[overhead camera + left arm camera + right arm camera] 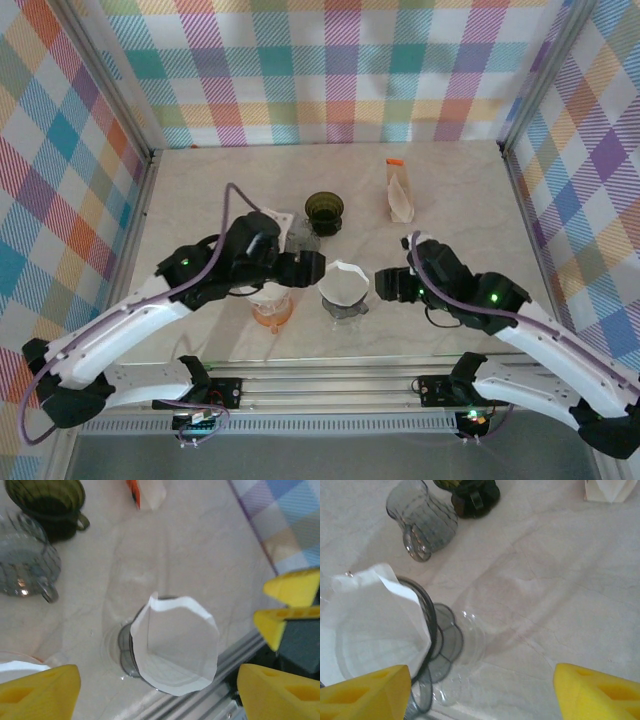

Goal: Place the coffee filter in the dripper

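With the coffee filter [343, 283] seated askew in the dripper [346, 312] and the left tool [316, 266] and right tool [386, 285] both open (empty, flanking it closely), a brushing finger could dislodge it.

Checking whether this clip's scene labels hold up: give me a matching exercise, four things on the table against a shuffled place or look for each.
Things:
1. coffee filter
2. green cup
3. glass pitcher
4. orange-topped packet

Place or look:
A. standing alone, far right
B. seated in the clear dripper
C. see-through and ribbed, just left of the dark cup
D. dark, mid-table, behind the dripper

Pairs: 1-B, 2-D, 3-C, 4-A
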Controlling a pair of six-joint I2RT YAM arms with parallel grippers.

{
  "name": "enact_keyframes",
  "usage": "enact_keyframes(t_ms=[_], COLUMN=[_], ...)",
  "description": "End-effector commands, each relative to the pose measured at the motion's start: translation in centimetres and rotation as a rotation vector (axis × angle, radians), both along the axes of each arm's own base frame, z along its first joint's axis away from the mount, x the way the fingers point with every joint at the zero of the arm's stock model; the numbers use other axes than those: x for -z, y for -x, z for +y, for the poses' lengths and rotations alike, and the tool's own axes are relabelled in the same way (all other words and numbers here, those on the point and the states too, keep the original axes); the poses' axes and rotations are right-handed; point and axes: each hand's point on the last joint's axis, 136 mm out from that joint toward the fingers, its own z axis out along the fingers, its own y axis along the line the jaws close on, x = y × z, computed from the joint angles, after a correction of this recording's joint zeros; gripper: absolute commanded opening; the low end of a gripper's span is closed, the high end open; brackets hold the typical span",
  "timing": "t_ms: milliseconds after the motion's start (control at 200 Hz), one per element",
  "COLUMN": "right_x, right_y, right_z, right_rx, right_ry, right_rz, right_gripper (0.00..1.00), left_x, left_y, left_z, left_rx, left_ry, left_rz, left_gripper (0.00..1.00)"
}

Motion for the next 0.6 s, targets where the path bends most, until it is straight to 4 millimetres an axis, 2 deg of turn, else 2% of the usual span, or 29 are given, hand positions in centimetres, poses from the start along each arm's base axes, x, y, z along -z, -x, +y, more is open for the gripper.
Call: enact_keyframes(t_ms=[0, 165, 295, 370, 490, 595], right_x=[1.0, 3.9, 7.0, 8.7, 10.3, 10.7], right_y=[0.7, 2.8, 4.5, 5.1, 5.3, 5.4], right_z=[0.1, -0.4, 0.1, 0.7, 1.8, 2.9], right_rx=[-0.016, -0.073, -0.149, -0.171, -0.207, -0.243], right_ry=[-0.056, -0.090, -0.111, -0.136, -0.171, -0.204], right_rz=[0.003, 0.042, 0.102, 0.133, 0.127, 0.080], right_gripper=[0.76, 0.76, 0.74, 0.69, 0.67, 0.67], left_x=[-1.7, -2.1, -1.1, -0.4, 0.7, 1.6], left_y=[-0.3, -0.1, 0.1, 0.2, 0.5, 0.7], left_z=[2.8, 6.4, 8.8, 10.0, 11.2, 11.5], left_rx=[-0.093, -0.206, -0.290, -0.331, -0.371, -0.376], left_ry=[-0.003, 0.020, 0.023, 0.016, 0.002, 0.005], left_rz=[-0.104, -0.179, -0.194, -0.192, -0.190, -0.178], left_gripper=[0.87, 1.00, 1.00, 1.00, 1.00, 1.00])
